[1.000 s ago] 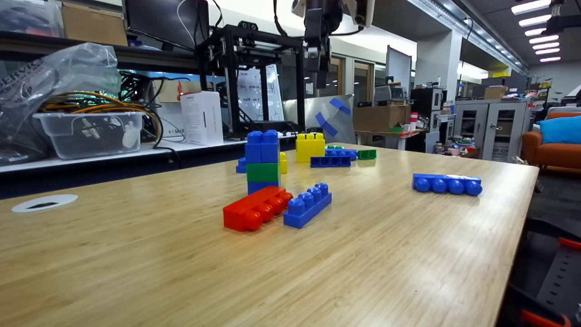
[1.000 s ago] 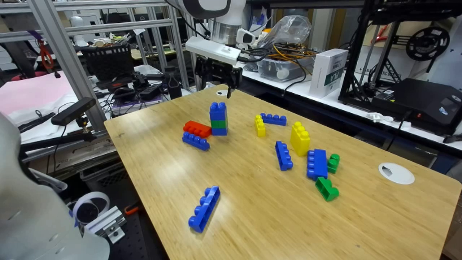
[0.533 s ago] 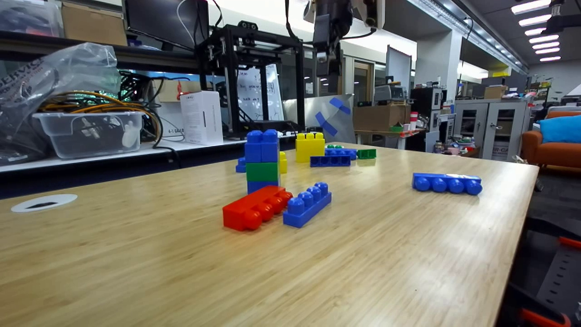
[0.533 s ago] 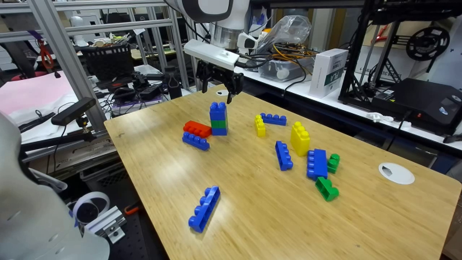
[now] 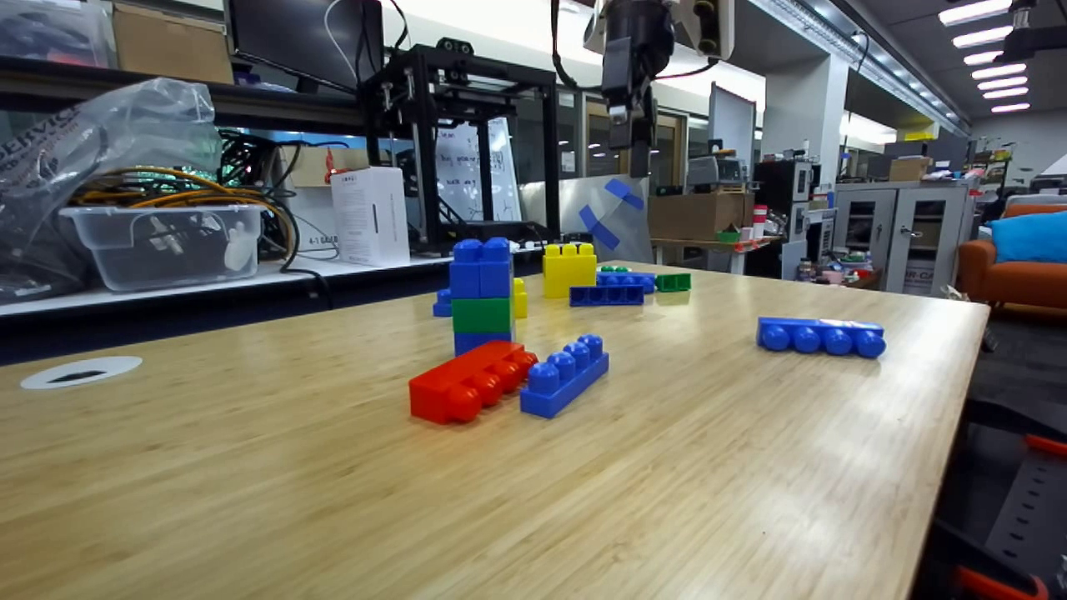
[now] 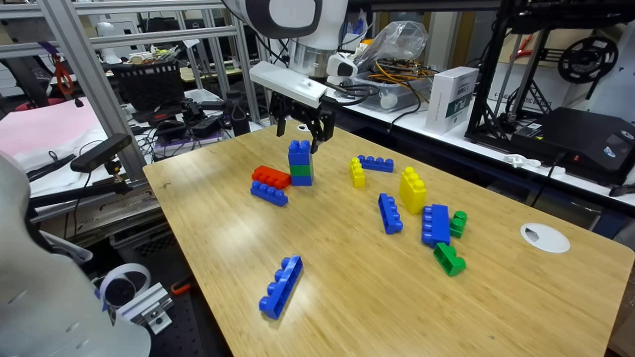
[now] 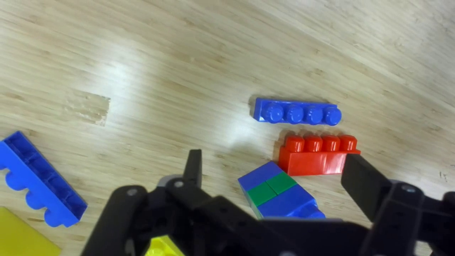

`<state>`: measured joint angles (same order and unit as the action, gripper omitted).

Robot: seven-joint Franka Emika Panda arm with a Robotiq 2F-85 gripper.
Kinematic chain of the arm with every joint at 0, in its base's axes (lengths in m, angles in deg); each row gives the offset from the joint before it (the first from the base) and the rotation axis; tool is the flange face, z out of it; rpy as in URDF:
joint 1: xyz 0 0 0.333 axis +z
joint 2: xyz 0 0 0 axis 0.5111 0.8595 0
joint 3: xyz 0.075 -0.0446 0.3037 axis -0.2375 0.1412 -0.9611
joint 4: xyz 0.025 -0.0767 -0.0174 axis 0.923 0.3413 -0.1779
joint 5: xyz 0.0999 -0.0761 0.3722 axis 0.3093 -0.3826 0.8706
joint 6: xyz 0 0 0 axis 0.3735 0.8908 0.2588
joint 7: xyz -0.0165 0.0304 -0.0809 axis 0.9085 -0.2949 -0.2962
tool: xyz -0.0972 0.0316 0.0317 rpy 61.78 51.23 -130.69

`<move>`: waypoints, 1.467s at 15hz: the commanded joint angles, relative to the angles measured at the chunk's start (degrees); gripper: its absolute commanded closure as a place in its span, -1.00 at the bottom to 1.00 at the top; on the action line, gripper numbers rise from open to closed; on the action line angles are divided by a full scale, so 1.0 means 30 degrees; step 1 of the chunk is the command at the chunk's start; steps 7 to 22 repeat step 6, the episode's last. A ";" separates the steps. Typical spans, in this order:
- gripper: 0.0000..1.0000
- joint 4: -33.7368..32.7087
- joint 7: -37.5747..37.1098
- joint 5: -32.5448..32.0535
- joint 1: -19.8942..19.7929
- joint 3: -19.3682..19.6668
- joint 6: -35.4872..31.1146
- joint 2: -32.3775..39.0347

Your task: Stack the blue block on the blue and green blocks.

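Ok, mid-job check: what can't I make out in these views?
Wrist view: studs of the top blue block, partly covered by the gripper.
Wrist view: the rest of the lower-left yellow brick, cut off by the picture's edges.
In an exterior view: foot of the lowest blue block, partly behind the red brick.
In an exterior view: fine print on the white box, too small.

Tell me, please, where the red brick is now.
In the wrist view, the red brick lies right of centre, between a long blue brick and the stack.
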<state>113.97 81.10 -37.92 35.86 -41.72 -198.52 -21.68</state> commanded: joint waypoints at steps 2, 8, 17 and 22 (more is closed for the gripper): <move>-1.00 0.0870 -0.0744 -0.0651 -0.0153 -0.0008 -0.0074 -0.0616; -1.00 0.0624 -0.0448 -0.0447 -0.0068 0.0026 0.0013 -0.0220; -1.00 0.0624 -0.0448 -0.0447 -0.0068 0.0026 0.0013 -0.0220; -1.00 0.0624 -0.0448 -0.0447 -0.0068 0.0026 0.0013 -0.0220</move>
